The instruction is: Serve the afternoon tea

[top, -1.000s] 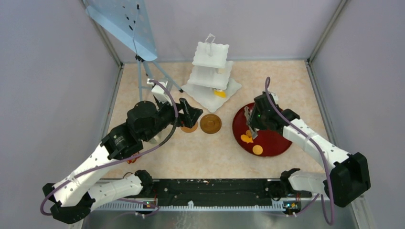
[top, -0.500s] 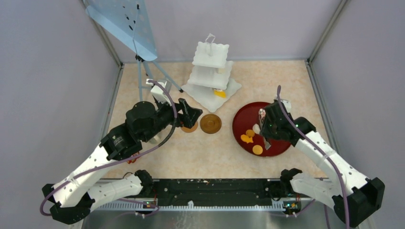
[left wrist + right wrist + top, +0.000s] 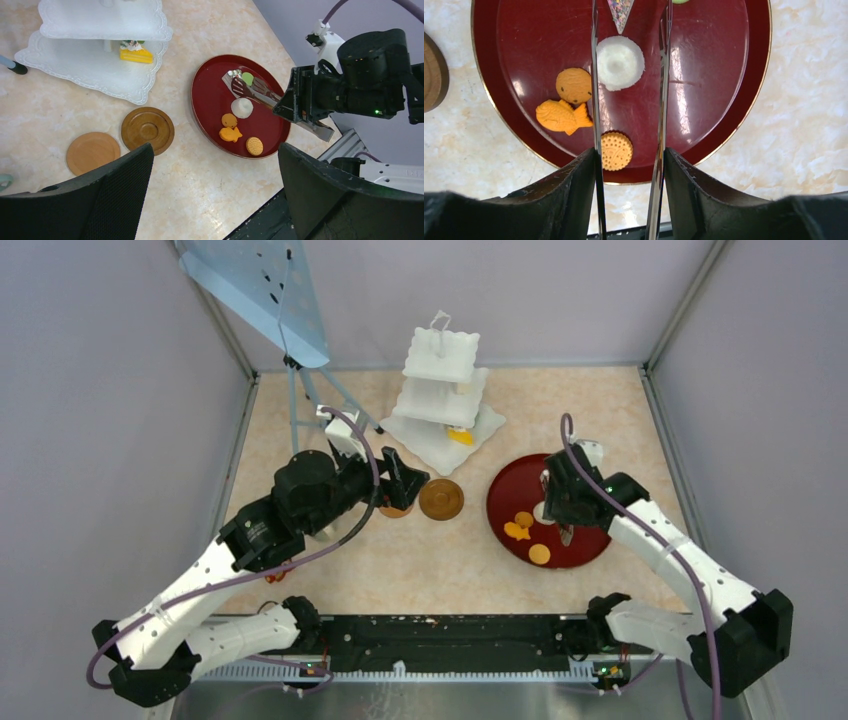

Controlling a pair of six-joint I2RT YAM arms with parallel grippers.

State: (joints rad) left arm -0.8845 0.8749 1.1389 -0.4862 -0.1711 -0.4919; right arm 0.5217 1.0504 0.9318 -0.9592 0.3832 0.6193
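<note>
My right gripper (image 3: 630, 156) is part open around the metal tongs (image 3: 595, 75), its fingers pressing the two arms, which stand apart. It hovers over the dark-red tray (image 3: 734, 100). A white round sweet (image 3: 620, 62) lies on the tray between the tong arms. Left of them lie an orange fish (image 3: 559, 116), a brown cookie (image 3: 574, 85) and an orange biscuit disc (image 3: 616, 150). A green round (image 3: 247, 78) sits at the tray's far side. My left gripper (image 3: 215, 150) is open and empty, high above the table near two wooden saucers (image 3: 147, 130). A yellow wedge (image 3: 136, 54) rests on the white tiered stand (image 3: 443, 390).
A blue perforated panel on a tripod (image 3: 260, 295) stands at the back left. The white stand fills the back centre. The dark saucer (image 3: 441, 499) lies between the two arms. Grey walls enclose the table on three sides, and a black rail (image 3: 450, 640) runs along its near edge.
My right wrist has shifted right over the tray and the tong arms have spread apart. The left arm has barely moved.
</note>
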